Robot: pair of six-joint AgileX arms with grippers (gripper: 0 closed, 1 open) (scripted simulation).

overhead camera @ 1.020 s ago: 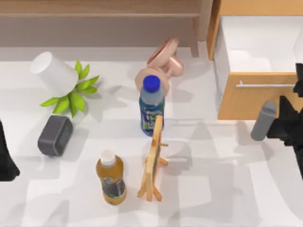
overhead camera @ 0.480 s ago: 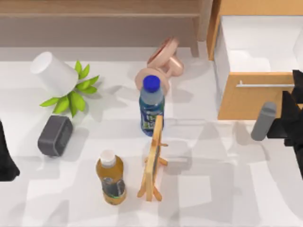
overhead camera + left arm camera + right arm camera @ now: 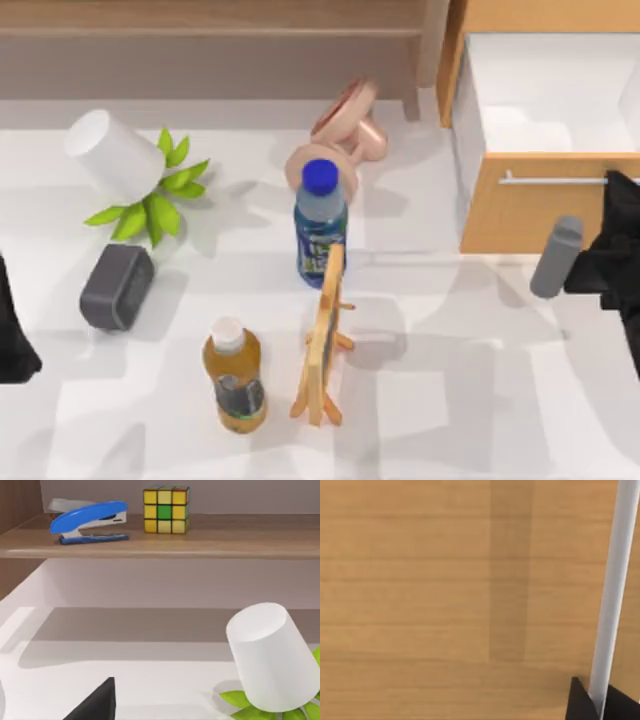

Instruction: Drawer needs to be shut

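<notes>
The drawer [image 3: 535, 215] stands pulled out at the table's back right, its white inside [image 3: 545, 95] showing behind a light orange-brown front. A thin silver handle [image 3: 555, 180] runs across that front. My right gripper [image 3: 618, 215] is at the top view's right edge, against the front near the handle's right end. In the right wrist view the wooden front [image 3: 445, 590] is very close, the silver handle [image 3: 615, 590] crosses it, and my right gripper [image 3: 597, 707] sits right at the bar. My left arm [image 3: 12, 335] is parked at the left edge.
The grey cylinder [image 3: 556, 257] just in front of the drawer is part of my right gripper's wrist. Mid-table are a blue bottle [image 3: 320, 220], an amber bottle [image 3: 233, 375], a wooden stand [image 3: 325, 340], a pink object [image 3: 340, 130], a grey speaker [image 3: 117, 287] and a potted plant [image 3: 130, 170]. A brown shelf [image 3: 210, 40] lines the back.
My right gripper has closed on the handle's right end. The drawer front has not visibly moved, and the left arm is still.
</notes>
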